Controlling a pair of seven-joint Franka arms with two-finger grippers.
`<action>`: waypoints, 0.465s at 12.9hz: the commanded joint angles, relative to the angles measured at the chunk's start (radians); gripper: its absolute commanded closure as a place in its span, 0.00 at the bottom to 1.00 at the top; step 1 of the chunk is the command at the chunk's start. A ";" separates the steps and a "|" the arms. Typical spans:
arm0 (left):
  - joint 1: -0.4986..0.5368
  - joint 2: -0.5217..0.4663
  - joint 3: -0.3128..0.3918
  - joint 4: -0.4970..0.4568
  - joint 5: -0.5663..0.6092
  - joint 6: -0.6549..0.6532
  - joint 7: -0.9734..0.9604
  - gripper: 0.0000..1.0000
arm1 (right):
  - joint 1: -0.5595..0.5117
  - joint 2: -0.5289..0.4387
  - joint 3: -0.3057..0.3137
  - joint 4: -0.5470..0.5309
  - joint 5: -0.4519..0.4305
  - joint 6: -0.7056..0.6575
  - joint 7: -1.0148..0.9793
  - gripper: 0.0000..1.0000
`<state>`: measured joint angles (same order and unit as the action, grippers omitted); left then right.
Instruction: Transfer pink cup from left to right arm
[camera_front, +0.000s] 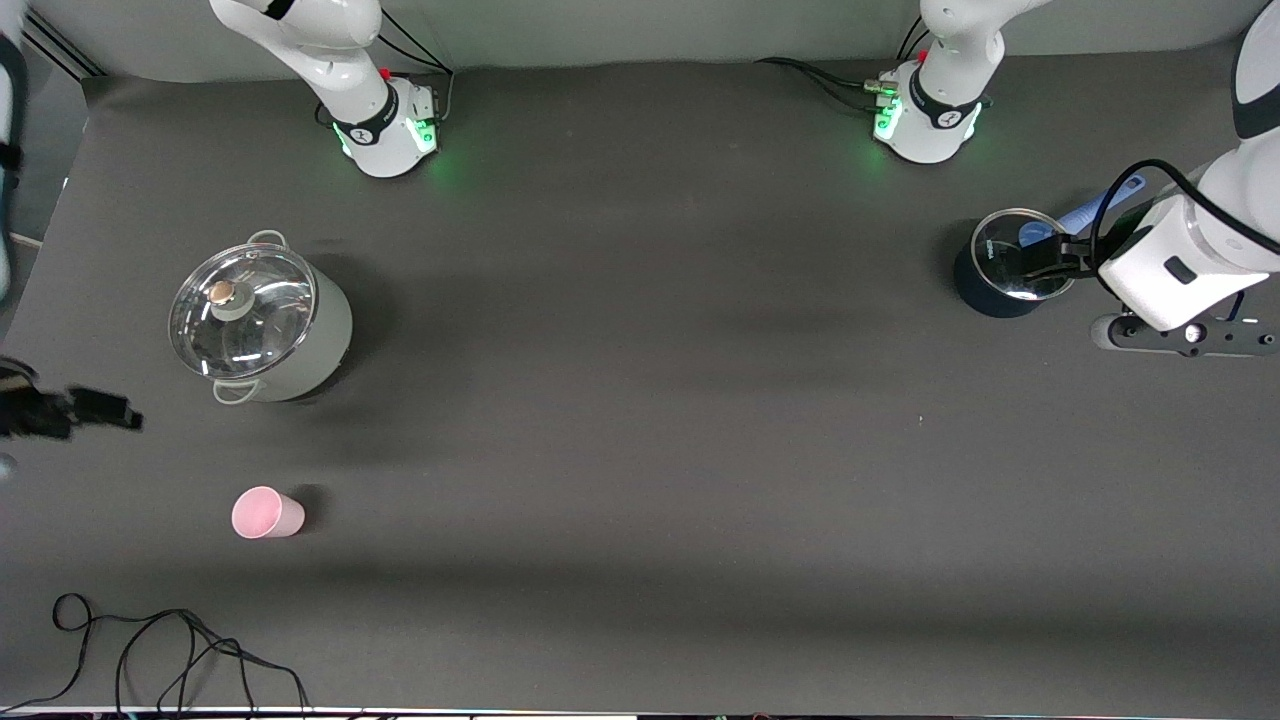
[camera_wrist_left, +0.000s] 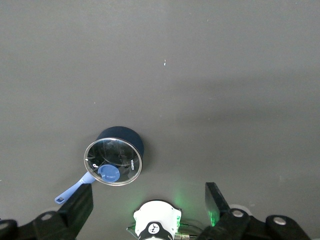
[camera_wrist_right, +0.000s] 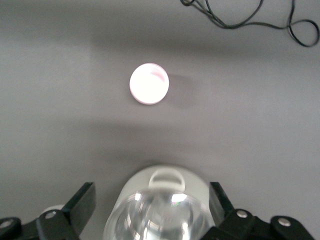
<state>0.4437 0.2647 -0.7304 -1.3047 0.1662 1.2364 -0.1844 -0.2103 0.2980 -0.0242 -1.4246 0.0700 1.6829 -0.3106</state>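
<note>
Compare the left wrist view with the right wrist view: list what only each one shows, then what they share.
Only the left wrist view: the dark blue saucepan with its glass lid and light blue handle, plus the left arm's base.

Only the right wrist view: the pink cup standing upright with nothing gripping it, the grey-green pot with its glass lid, and a black cable.

Both: the dark grey table, and an open, empty hand at the frame edge, the left hand and the right hand.

Pink cup (camera_front: 267, 513) upright on table (camera_front: 640, 450), nearer the front camera than lidded pot (camera_front: 260, 322)
</note>
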 joint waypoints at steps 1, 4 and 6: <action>-0.131 -0.050 0.128 -0.030 0.013 0.012 -0.010 0.00 | 0.015 -0.123 -0.005 -0.054 0.014 -0.051 0.080 0.00; -0.307 -0.064 0.325 -0.031 -0.002 0.025 -0.006 0.00 | 0.055 -0.239 -0.003 -0.140 0.014 -0.052 0.179 0.00; -0.414 -0.103 0.486 -0.060 -0.040 0.070 0.092 0.00 | 0.113 -0.304 -0.020 -0.200 0.017 -0.051 0.194 0.00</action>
<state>0.1150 0.2319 -0.3881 -1.3060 0.1584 1.2618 -0.1707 -0.1517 0.0840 -0.0222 -1.5231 0.0741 1.6179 -0.1561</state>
